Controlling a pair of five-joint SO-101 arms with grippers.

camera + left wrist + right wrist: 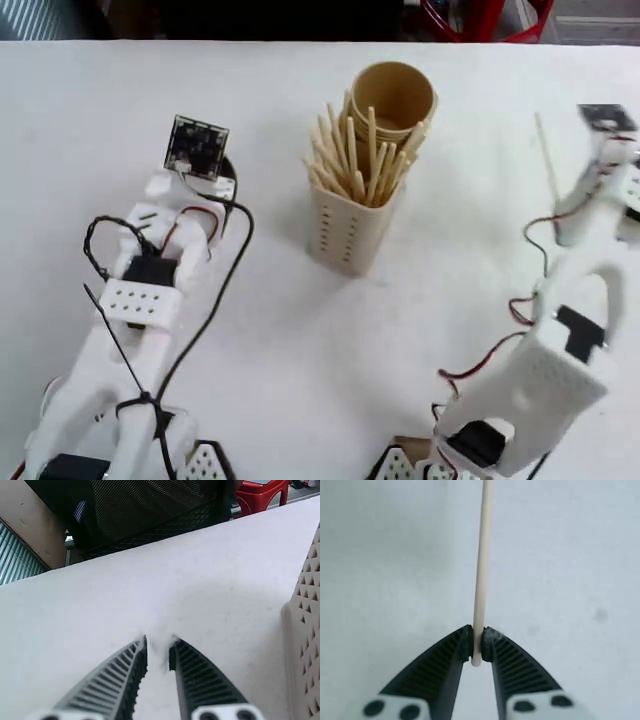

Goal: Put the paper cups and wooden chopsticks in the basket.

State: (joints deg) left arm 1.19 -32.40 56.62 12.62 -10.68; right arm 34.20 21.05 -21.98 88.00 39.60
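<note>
At the high view's right edge, our right hand (477, 642) pinched a chopstick (483, 555) by its very end, so we feared it swivelling short of the basket (345, 240).

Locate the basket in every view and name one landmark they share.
High view: the basket stands at the centre, filled with chopsticks and paper cups.
Left wrist view: its perforated wall rises to one side of the left claw.
Right wrist view: the right claw grips one wooden chopstick over the table.
Shared landmark: the white table.
</note>
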